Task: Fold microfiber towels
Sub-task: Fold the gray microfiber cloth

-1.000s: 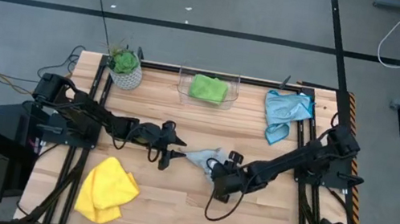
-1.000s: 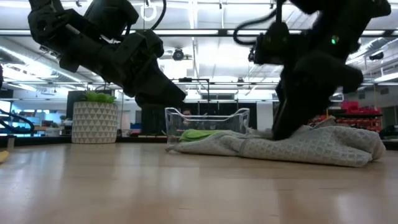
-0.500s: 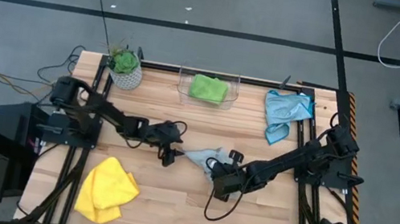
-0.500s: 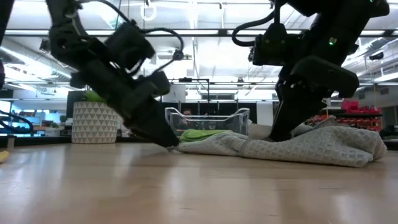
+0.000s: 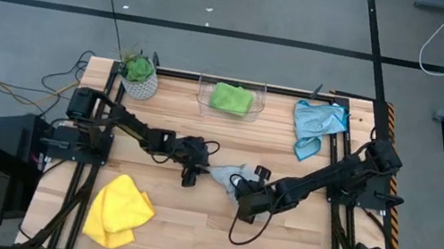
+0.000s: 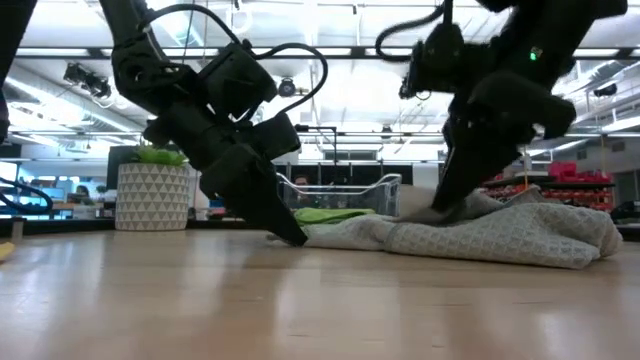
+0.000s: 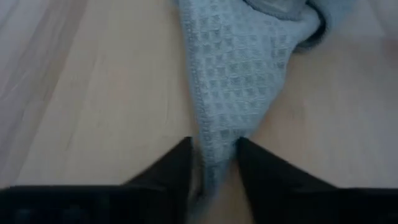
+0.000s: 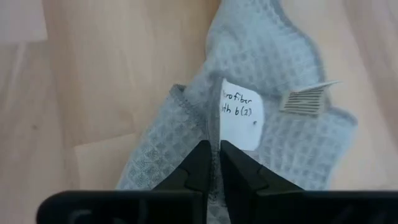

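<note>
High view | frame centre: left gripper [image 5: 193, 174] pinches grey towel [image 5: 227, 176] corner | right gripper [image 5: 238, 201] clamps its edge, likely to spread it for folding.

Surface [image 5: 187, 227]: pale wooden planks, framed by dark rails. Items lying directly on it, placed relative to the clear plastic bin [image 5: 229, 108] at the middle of the far edge:

- Potted plant [image 5: 138, 74], white patterned pot, left of the bin at the far left corner.
- Light blue towel [image 5: 316, 124], crumpled, right of the bin near the far right corner.
- Pale grey towel [image 5: 226, 176], bunched, toward the near side from the bin, about mid-surface.
- Yellow towel [image 5: 119, 210], loosely heaped, well apart from the bin, toward the near left corner.

The bin itself stood on the planks.
</note>
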`<action>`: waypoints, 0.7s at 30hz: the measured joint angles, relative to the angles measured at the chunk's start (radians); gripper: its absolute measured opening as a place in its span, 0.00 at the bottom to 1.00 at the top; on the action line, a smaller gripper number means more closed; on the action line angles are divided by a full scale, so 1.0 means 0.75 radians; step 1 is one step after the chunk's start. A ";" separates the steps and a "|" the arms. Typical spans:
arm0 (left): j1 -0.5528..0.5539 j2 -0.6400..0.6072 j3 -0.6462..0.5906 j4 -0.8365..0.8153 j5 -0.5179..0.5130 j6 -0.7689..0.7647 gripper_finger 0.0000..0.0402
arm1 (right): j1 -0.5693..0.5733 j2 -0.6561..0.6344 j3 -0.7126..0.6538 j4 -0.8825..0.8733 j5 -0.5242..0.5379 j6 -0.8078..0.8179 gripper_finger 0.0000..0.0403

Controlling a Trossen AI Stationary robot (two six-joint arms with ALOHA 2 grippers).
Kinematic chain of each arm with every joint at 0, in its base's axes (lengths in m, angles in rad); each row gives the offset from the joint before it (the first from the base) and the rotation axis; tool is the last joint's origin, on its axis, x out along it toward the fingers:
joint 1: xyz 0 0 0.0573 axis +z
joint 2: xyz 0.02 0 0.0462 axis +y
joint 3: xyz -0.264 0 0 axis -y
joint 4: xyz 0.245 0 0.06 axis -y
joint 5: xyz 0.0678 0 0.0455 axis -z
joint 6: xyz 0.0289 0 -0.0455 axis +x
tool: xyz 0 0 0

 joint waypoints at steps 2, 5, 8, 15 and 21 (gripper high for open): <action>0.001 0.000 0.000 -0.008 0.022 0.031 0.14 | 0.003 -0.051 -0.001 -0.017 0.026 0.000 0.10; 0.014 -0.025 -0.003 -0.040 0.037 0.041 0.04 | 0.010 -0.154 -0.001 -0.078 0.075 0.000 0.10; 0.025 -0.091 -0.008 -0.120 -0.011 0.078 0.05 | 0.010 -0.277 -0.001 -0.154 0.127 0.013 0.10; 0.054 -0.367 -0.006 -0.398 -0.242 0.166 0.02 | -0.009 -0.549 -0.001 -0.311 0.262 -0.020 0.10; 0.116 -0.650 -0.006 -0.574 -0.382 0.226 0.03 | -0.092 -0.756 -0.001 -0.387 0.417 -0.114 0.10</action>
